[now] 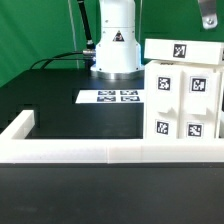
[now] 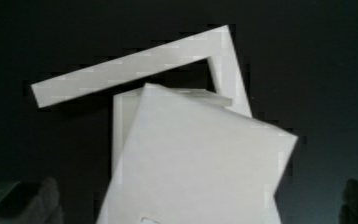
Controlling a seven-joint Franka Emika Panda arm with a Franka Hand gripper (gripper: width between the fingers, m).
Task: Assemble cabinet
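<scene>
The cabinet (image 1: 185, 100) is a stack of matte white blocks and panels with black-and-white tags, at the exterior view's right. Its top panel (image 1: 182, 50) lies tilted across the stack. In the wrist view a tall white cabinet part (image 2: 202, 160) fills the middle, close to the camera. My gripper (image 2: 195, 202) is open, with one dark finger (image 2: 34, 200) on each side of that part and a dark gap between each finger and the white surface. Only part of the gripper is in frame in the exterior view, at the top right edge; the arm's white base (image 1: 115, 40) shows too.
The marker board (image 1: 108, 97) lies flat on the black table in front of the arm's base. A low white rim (image 1: 110, 152) runs along the near edge and turns a corner at the exterior view's left. A corner of the rim (image 2: 140, 65) shows behind the part in the wrist view.
</scene>
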